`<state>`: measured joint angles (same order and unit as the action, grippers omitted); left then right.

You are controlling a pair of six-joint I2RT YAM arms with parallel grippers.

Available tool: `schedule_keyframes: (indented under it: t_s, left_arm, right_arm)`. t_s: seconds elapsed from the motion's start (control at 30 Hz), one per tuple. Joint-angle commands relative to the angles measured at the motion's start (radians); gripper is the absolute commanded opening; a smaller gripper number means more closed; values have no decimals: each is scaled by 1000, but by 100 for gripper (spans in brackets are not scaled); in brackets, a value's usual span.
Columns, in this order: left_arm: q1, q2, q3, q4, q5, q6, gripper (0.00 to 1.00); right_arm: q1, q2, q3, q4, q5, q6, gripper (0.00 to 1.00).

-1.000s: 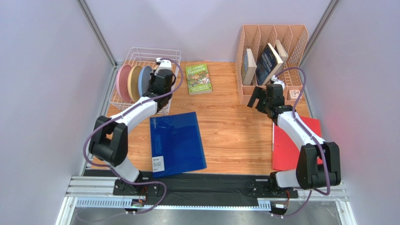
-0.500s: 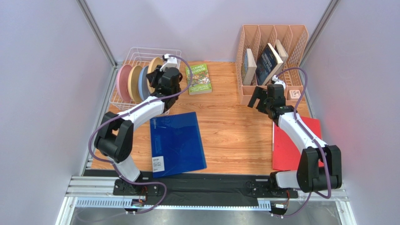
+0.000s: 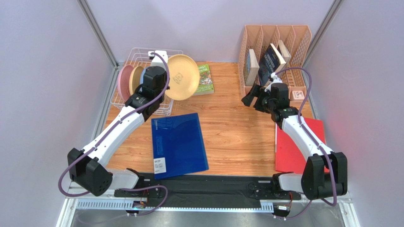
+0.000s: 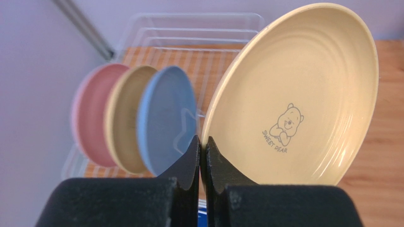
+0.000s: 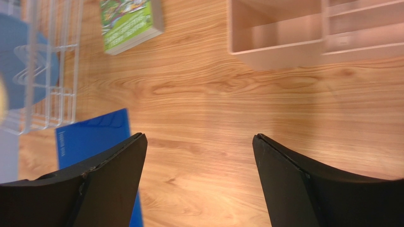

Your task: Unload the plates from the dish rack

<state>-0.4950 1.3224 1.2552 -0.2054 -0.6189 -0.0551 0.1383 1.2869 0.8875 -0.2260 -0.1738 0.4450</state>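
My left gripper (image 3: 164, 92) (image 4: 203, 142) is shut on the rim of a pale yellow plate (image 3: 182, 76) (image 4: 303, 94) with a bear mark, held up in the air beside the white wire dish rack (image 3: 142, 52) (image 4: 189, 33). The pink plate (image 3: 124, 80) (image 4: 87, 118), the other yellow plate (image 3: 134, 75) (image 4: 121, 118) and the light blue plate (image 4: 166, 118) stand on edge in the rack. My right gripper (image 3: 251, 98) (image 5: 199, 142) is open and empty above bare table.
A blue folder (image 3: 179, 144) lies at front centre. A green book (image 3: 206, 78) lies behind the held plate. The peach file organiser (image 3: 275, 38) with books stands at back right. A red folder (image 3: 291, 151) lies at the right.
My left gripper has lifted the yellow plate up out of the rack and swung it right. My right gripper has shifted slightly left.
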Motion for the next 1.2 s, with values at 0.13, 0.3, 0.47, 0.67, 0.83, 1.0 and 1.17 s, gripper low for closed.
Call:
schedule_keyframes:
  t_s: [0.13, 0.3, 0.47, 0.67, 0.83, 1.0, 1.17]
  left_arm:
    - [-4, 30, -109, -39, 471, -271, 0]
    - [-4, 61, -97, -32, 519, -298, 0]
    - [-4, 54, -108, -20, 561, -319, 0]
    - [-4, 26, -146, 23, 607, -334, 0]
    - [-4, 20, -155, 5, 562, -319, 14]
    - [-4, 5, -157, -55, 400, -263, 100]
    - [-2, -49, -171, -72, 242, -206, 100]
  right_arm:
    - [165, 29, 83, 140, -126, 70, 85]
    - [250, 123, 143, 142, -79, 70, 83]
    - [287, 193, 186, 140, -67, 75, 75]
    - [296, 244, 191, 157, -101, 72, 31]
    - [291, 213, 179, 128, -79, 52, 0]
    - [245, 158, 189, -48, 10, 1, 0]
    - [201, 138, 195, -231, 40, -48, 0]
